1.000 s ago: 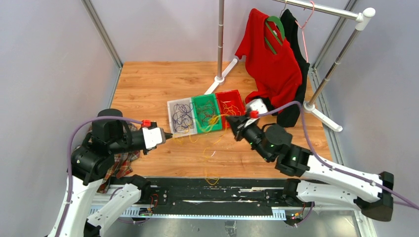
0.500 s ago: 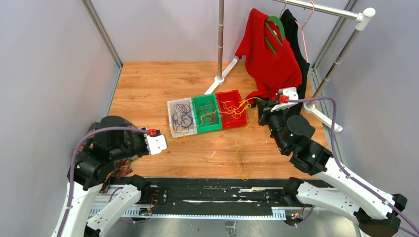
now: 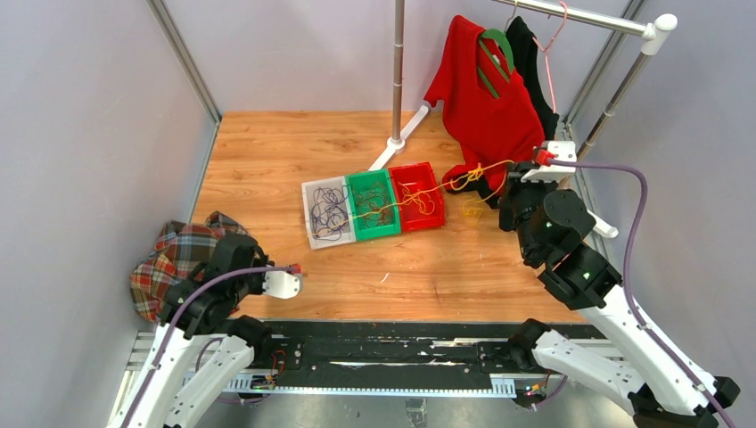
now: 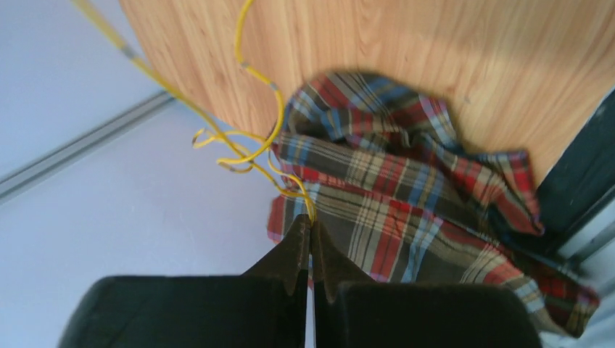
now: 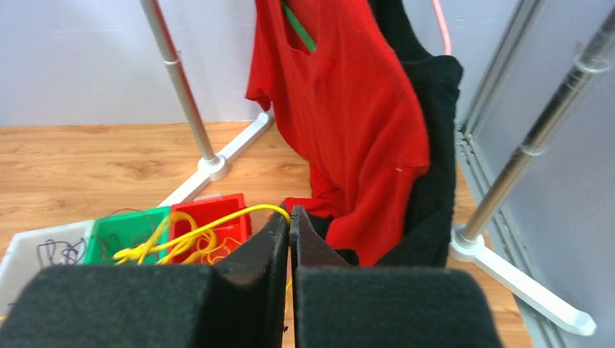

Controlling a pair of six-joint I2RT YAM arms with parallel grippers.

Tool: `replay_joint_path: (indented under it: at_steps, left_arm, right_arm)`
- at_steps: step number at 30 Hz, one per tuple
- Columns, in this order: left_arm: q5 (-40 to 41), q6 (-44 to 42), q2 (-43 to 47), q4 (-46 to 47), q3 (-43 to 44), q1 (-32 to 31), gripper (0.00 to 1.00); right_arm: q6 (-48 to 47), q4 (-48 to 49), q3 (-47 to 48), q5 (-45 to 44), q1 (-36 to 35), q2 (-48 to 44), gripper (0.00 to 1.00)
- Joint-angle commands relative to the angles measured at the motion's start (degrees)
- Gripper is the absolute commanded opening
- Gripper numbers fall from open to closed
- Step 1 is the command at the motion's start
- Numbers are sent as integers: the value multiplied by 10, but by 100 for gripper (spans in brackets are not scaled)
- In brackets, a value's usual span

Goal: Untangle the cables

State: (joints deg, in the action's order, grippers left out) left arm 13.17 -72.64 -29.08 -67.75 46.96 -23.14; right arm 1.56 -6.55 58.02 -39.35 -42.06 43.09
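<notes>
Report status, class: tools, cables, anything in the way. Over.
Both shut: left tool and right tool pinching yellow cables. Strands strung over red bin and green bin, tangled. Close by right tool: red shirt.

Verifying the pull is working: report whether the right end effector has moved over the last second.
Yes. The right end effector went rightward, away from the red bin, toward the red sweater, shut on yellow cables.

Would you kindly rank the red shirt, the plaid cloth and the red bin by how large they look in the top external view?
1. red shirt
2. plaid cloth, partly hidden, yet clearly second
3. red bin
</notes>
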Motion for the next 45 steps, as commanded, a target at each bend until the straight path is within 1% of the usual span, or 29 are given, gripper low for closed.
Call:
replay_joint_path:
  at_steps: [1,3,6,10,12,15,17,19,20,22,25,30,33,39,45]
  left_arm:
    - [157,-83,24,-28,-58,-5,0]
    - [182,-90,25,-29,-81,-4,0]
    - [183,-87,19,-36,-87,-4,0]
    - [209,-82,0,-46,-101,-4,1]
    - [202,-80,-4,-45,-104,-4,0]
    - [115,-53,-7,-36,-60,-4,1]
    - [52,-15,-20,-27,-23,-4,0]
    - [-2,27,-42,-27,20,-4,0]
    - [-26,49,-50,-27,42,-4,1]
    - [-71,84,-62,-27,82,-4,0]
    - [-127,121,-74,-30,128,-3,0]
    - [-182,151,-78,-30,171,-4,0]
    - [-208,161,-75,-28,185,-4,0]
    - [-226,169,-71,-29,203,-4,1]
    - [-234,174,-63,-28,206,-4,0]
  right_arm:
    - [-25,-14,37,-43,34,-4,1]
    - [-35,-15,52,-58,53,-10,1]
    - [-42,-15,75,-45,85,-19,1]
    - [-78,-18,117,-77,101,-11,1]
    - [-82,-20,132,-74,109,-11,1]
    - [-47,-44,147,12,110,-3,1]
    - [-19,-58,150,72,110,9,1]
    - [17,-61,149,159,110,20,0]
    - [33,-56,149,189,110,26,1]
    - [61,-42,158,236,110,43,1]
    - [95,-33,198,280,110,85,1]
    - [114,-13,278,303,110,168,1]
    - [114,15,302,303,110,216,1]
    - [113,74,304,306,110,282,1]
    - [80,110,278,293,110,321,1]
